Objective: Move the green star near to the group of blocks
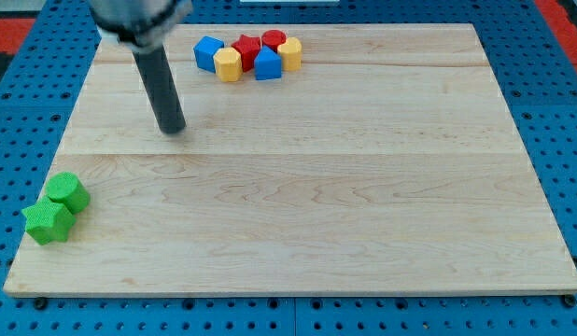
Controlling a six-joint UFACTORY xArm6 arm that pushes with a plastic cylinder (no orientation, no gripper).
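The green star (48,222) lies at the board's lower left corner, touching a green round block (68,192) just above and to its right. A tight group of blocks sits at the view's top centre: a blue block (209,52), a yellow block (228,65), a red star (247,50), a blue block (267,64), a red round block (274,40) and a yellow block (290,53). My tip (173,129) rests on the board, below and left of the group, far above and right of the green star.
The wooden board (298,196) lies on a blue pegboard table (18,112). The arm's dark rod comes down from the view's top left.
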